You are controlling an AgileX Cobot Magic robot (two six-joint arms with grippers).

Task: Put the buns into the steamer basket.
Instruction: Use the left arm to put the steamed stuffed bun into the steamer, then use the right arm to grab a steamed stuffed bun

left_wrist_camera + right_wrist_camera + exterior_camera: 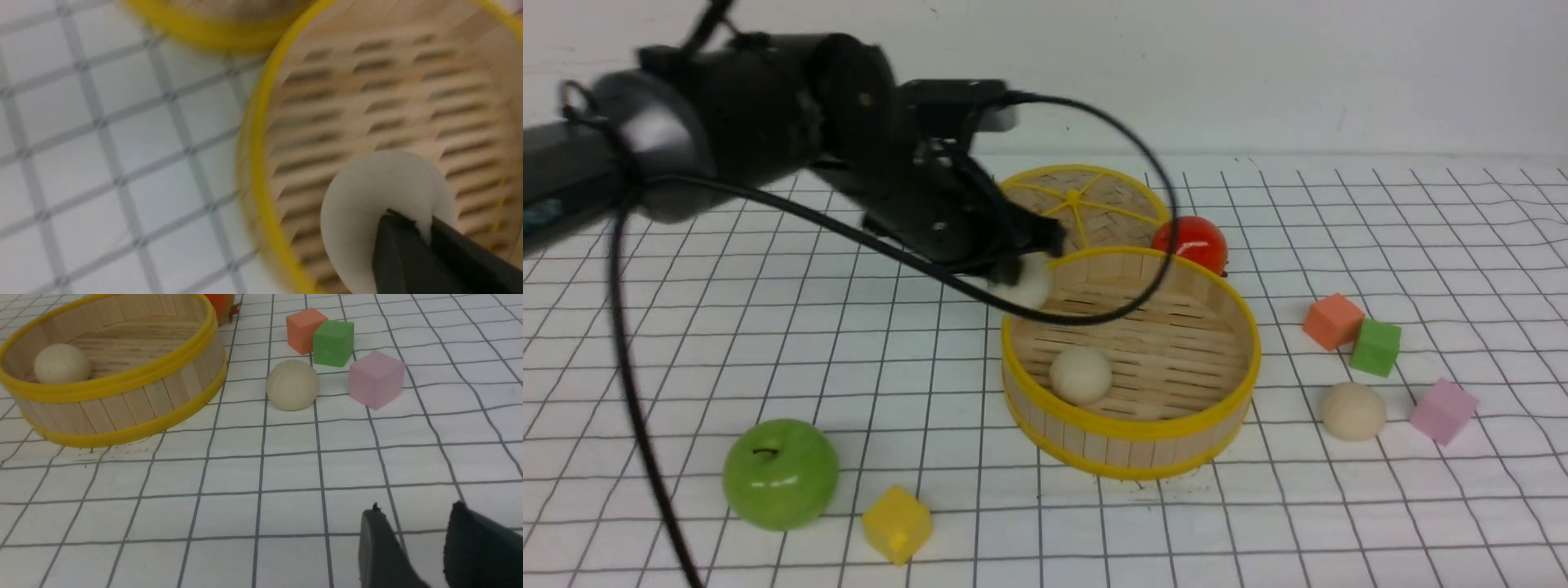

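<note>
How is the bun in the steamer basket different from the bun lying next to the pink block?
The bun in the basket rests on the slatted floor of the steamer basket, near its front wall; the other bun lies outside on the gridded cloth, between the basket and the pink block. The first is already where it belongs; the second is not yet put in. Both are smooth, cream, round and about equal in size.
</note>
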